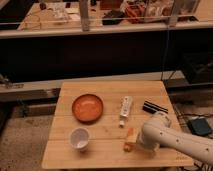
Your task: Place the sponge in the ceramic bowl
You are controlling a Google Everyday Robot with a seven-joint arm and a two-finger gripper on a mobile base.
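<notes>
The ceramic bowl (pixel 88 107) is round, shallow and orange-brown, and sits on the left-centre of the wooden table (pixel 105 90). The sponge does not show in this view. My white arm reaches in from the lower right, and its gripper (pixel 142 144) hangs low over the table's front right part. It is just right of an orange carrot-like piece (pixel 130 138) and well to the right of the bowl. The arm's rounded body covers whatever lies under the gripper.
A white cup (pixel 80 138) stands in front of the bowl. A white tube (pixel 125 107) lies right of the bowl. A black bar with white stripes (pixel 155 107) lies near the right edge. A railing and cluttered desks stand behind the table.
</notes>
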